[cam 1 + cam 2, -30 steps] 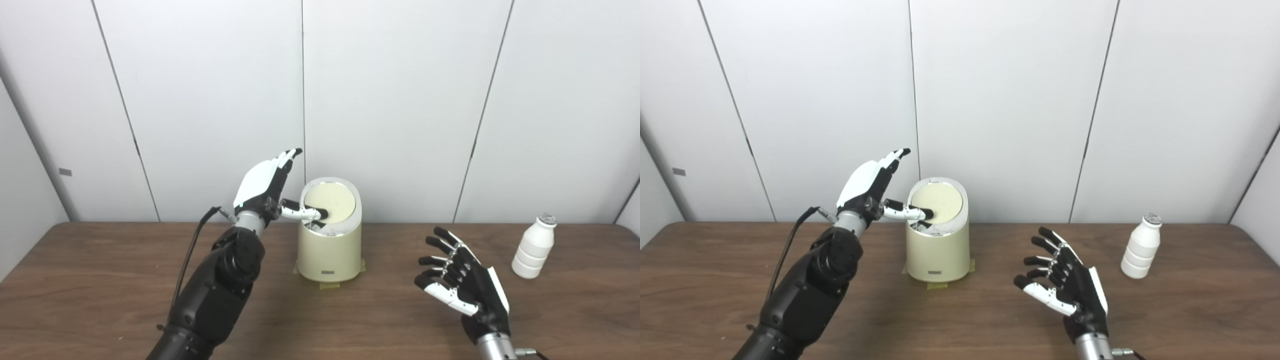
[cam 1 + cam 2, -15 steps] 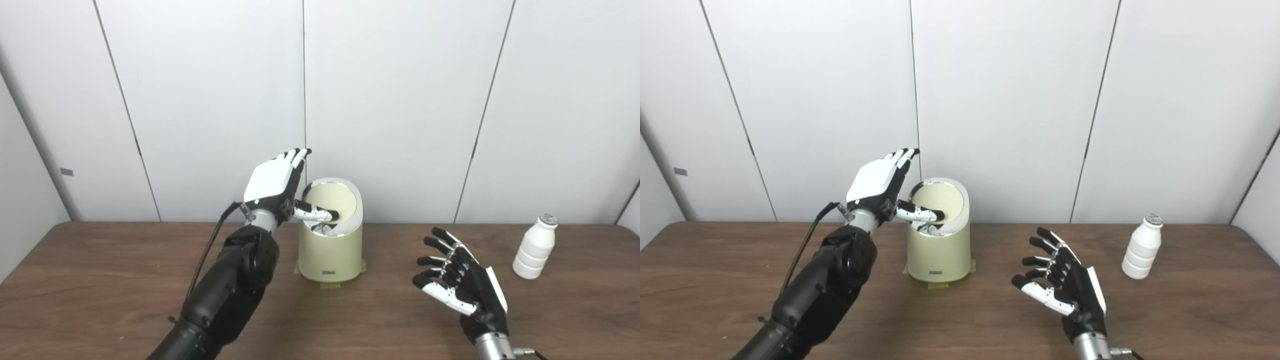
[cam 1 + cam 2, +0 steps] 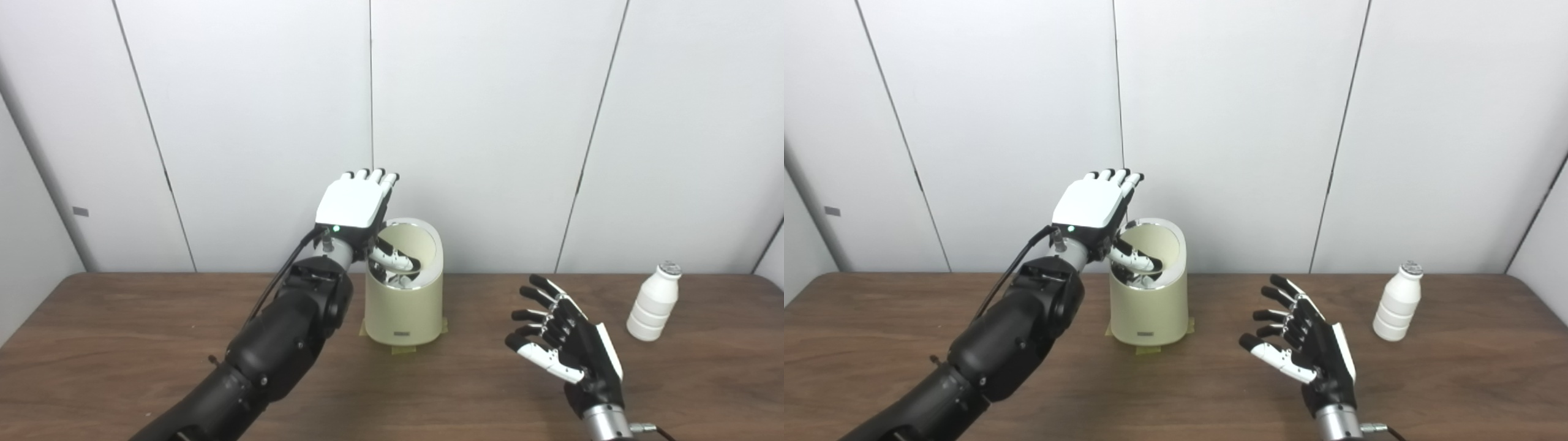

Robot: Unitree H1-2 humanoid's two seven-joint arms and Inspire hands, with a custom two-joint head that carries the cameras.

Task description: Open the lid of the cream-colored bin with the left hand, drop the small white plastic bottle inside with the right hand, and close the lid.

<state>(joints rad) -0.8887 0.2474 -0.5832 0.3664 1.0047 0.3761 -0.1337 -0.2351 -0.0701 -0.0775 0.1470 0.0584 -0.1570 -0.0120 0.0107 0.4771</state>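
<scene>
Cream-colored bin (image 3: 404, 306), lid (image 3: 411, 248) being tipped open by left robot hand (image 3: 355, 205), apparently thumb-pressed; right robot hand (image 3: 566, 349) released, fingers spread, small white plastic bottle (image 3: 655, 302) upright on surface (image 3: 122, 343) well beyond it.

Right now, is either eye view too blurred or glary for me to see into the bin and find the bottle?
Left eye view: sharp, evenly lit, no glare; the bin mouth is partly blocked by the left hand, its inside shadowed. Right eye view: equally clear; the bottle shows crisp by the right table edge, and the right hand casts only a soft shadow.
</scene>
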